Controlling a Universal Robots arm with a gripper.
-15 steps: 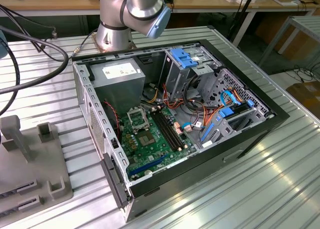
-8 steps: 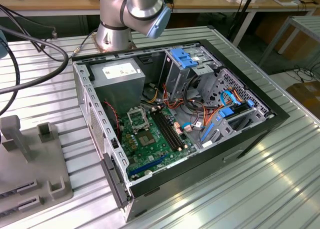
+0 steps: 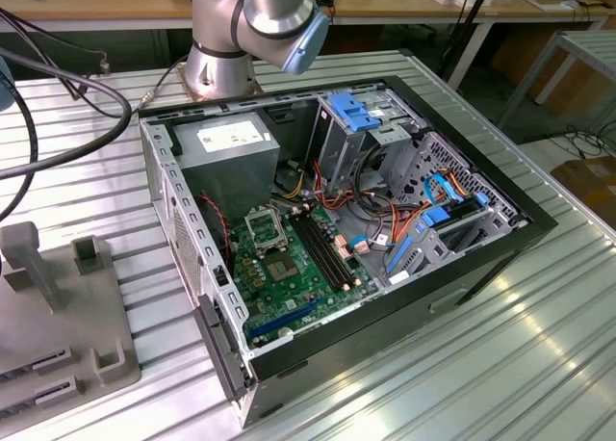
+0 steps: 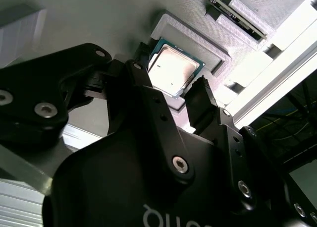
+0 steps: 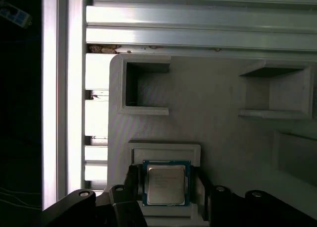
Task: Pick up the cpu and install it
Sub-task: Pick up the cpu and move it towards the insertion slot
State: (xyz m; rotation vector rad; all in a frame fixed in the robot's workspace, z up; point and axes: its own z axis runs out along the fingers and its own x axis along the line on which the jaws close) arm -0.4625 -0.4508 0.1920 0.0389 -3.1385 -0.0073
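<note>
Gripper (image 5: 168,183) hung open over cpu (image 5: 166,184), one finger each side, nothing held. Chip lay flat in grey holder pocket (image 5: 163,149). Pick step, prob.; grip needed even squeeze on opp. edges. Socket frame (image 3: 262,227) sat at 11 o'clock on motherboard (image 3: 289,279), exterior view.

1 cpu (image 5: 166,185), 1 claw (image 4: 168,78) with 2 fingers (image 4: 148,100), 1 grey holder block (image 5: 213,113), 1 open PC case (image 3: 385,321), 1 motherboard (image 3: 279,277), 1 socket frame (image 3: 264,229), 1 blue expansion slot (image 3: 284,317), 1 power supply (image 3: 226,152), 1 robot arm (image 3: 260,17)
</note>
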